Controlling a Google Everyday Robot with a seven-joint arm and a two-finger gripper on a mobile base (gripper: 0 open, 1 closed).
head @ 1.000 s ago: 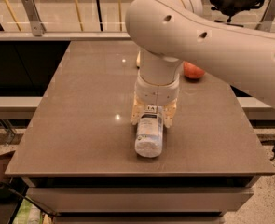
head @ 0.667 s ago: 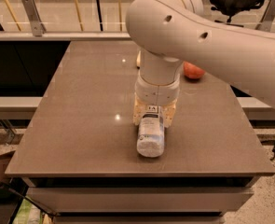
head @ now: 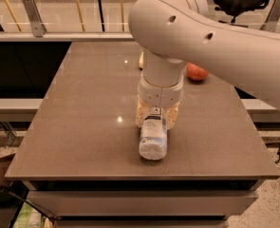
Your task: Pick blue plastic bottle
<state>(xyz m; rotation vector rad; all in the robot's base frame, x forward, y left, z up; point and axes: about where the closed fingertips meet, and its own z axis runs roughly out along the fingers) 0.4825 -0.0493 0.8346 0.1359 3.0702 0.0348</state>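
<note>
- While the desk [head: 82,127] fills most of the view, nothing on its brown top has been rearranged since a second ago.
- My arm [head: 215,37] comes in from the right, crosses above the far right corner and turns straight down over the middle of the top, somewhat nearer the front edge than the back one. Its pose matches a second ago almost exactly, so the approach looks finished.
- The blue plastic bottle [head: 153,139] lies on its side, flat on the desk, running from the middle toward the front edge and stopping well short of it. Its far end is tucked under my wrist. It has crept only a shade toward the right edge and has not left the surface, so the pick is not yet made.
- My gripper [head: 157,120] sits low over the bottle's far end, straddling it. It has just closed and is already pinching the bottle.
- So little movement suggests to me that I am at the grasp itself. What remains is a straight lift, and a smooth round bottle may roll or slip.
- The apple [head: 196,72] rests toward the far right corner, partly behind my arm, well apart from the bottle and unmoved.
- A small pale thing [head: 141,61] peeks out behind my arm toward the back edge; I cannot tell what it is.
</note>
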